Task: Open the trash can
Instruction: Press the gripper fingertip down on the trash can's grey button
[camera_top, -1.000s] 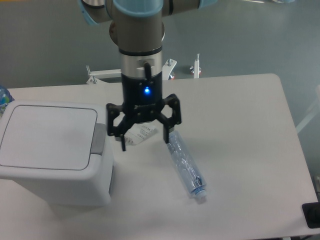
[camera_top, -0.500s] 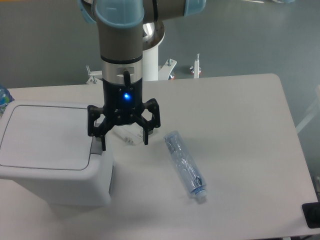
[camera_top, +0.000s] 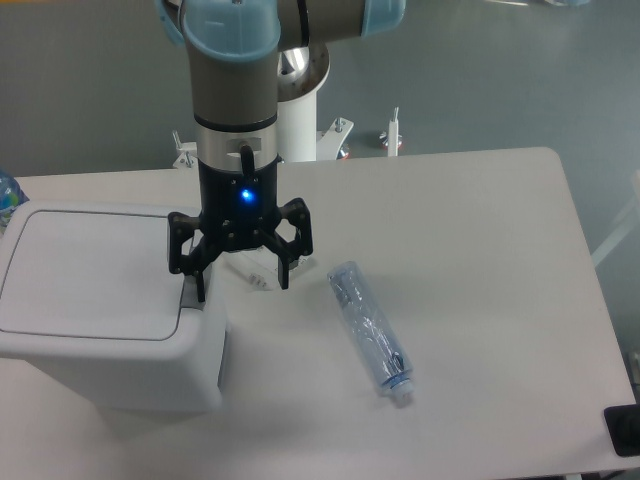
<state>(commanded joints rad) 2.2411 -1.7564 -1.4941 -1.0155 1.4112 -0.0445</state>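
The trash can (camera_top: 95, 300) is a big white boxy bin at the left of the table, its flat lid down. Its grey push-button (camera_top: 190, 296) sits on the right edge of the lid. My gripper (camera_top: 241, 284) hangs open right beside the bin's right side. Its left finger (camera_top: 199, 282) is over the grey button, whether touching it I cannot tell. The right finger hangs over the table. Nothing is between the fingers.
A clear crushed plastic bottle (camera_top: 368, 330) lies on the table right of the gripper, cap toward the front. A small white label or paper (camera_top: 256, 272) lies under the gripper. A dark object (camera_top: 622, 430) sits at the front right corner.
The gripper has travelled left from over the bottle's end to the bin's right edge, staying open. The bin and bottle have not moved.
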